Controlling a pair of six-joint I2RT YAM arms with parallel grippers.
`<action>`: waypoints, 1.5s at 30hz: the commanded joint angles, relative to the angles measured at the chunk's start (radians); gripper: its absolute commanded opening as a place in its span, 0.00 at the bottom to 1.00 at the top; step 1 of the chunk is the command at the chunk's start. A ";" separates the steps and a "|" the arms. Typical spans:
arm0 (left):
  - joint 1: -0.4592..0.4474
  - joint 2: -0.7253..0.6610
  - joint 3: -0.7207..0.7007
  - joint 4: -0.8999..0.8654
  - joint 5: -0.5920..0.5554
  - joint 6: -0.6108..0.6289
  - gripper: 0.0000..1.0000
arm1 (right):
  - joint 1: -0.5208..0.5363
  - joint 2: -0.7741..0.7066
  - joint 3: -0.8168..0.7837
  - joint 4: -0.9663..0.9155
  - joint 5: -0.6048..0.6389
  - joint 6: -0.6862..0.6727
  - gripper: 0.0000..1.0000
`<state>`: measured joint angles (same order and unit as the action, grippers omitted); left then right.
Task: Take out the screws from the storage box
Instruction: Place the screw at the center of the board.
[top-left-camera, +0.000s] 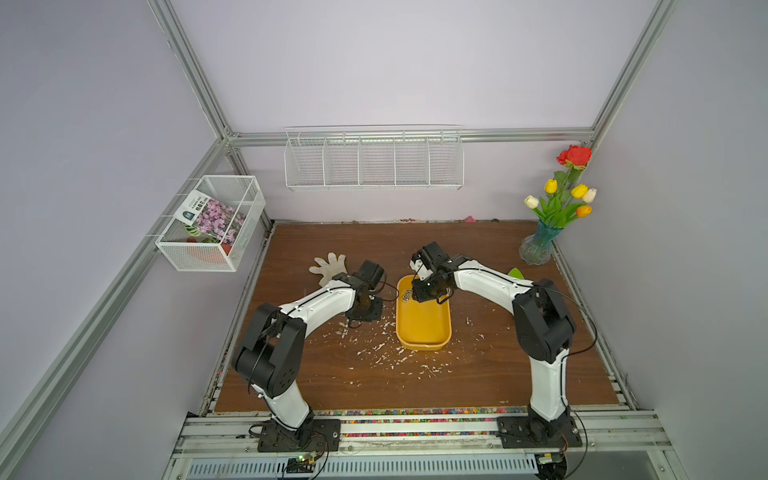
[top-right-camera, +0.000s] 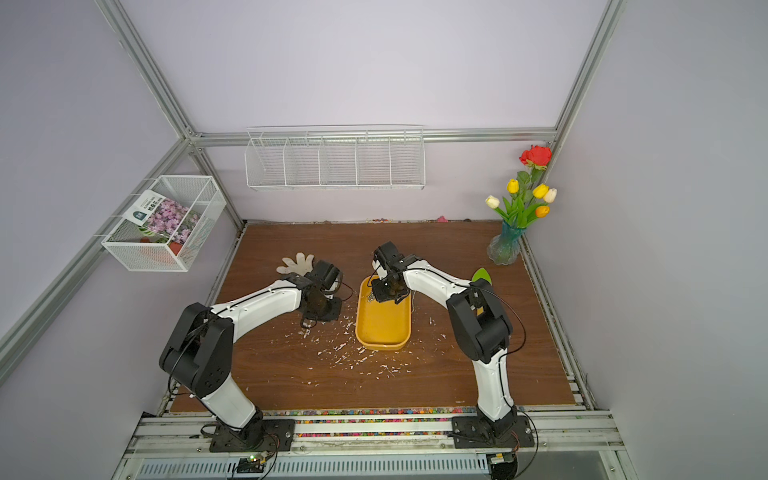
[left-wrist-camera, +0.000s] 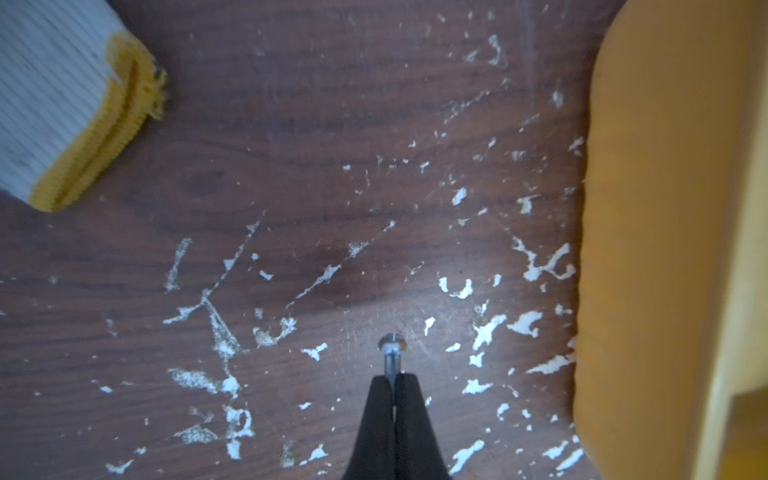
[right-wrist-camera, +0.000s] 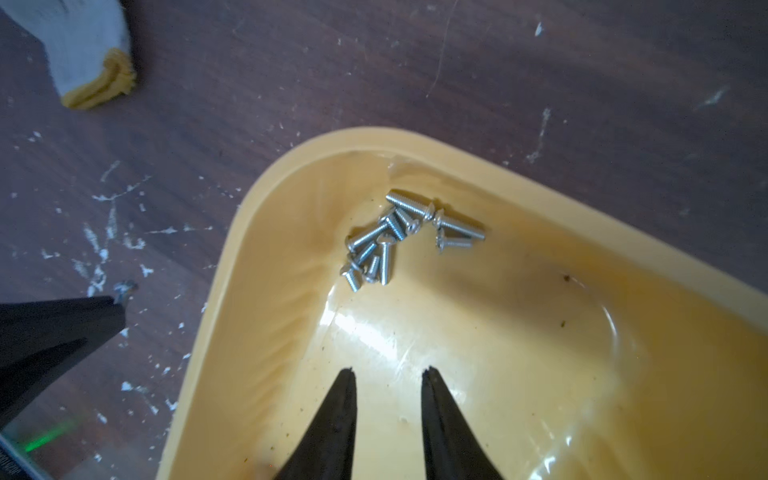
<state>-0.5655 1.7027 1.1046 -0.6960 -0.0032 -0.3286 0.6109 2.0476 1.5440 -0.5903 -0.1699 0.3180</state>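
Flecked wooden desk: your left gripper pinches one screw outside the storage box; right gripper hangs open, empty, above the screws piled in its corner, most left to take.

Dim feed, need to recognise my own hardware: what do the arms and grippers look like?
The left arm and right arm have white shells, black joints and thin black cables. The left gripper and right gripper are black, tapering to fine points.
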 joint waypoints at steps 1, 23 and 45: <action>0.003 0.022 0.001 0.072 -0.015 -0.012 0.00 | 0.028 0.046 0.063 -0.034 0.026 -0.032 0.33; 0.003 0.072 -0.031 0.113 0.004 0.003 0.00 | 0.057 0.174 0.145 -0.029 0.191 -0.020 0.32; 0.003 0.065 -0.048 0.114 -0.010 -0.010 0.09 | 0.084 0.248 0.171 -0.124 0.253 -0.069 0.29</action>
<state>-0.5655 1.7676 1.0729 -0.5892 -0.0032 -0.3313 0.6876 2.2436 1.7290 -0.6300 0.0631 0.2638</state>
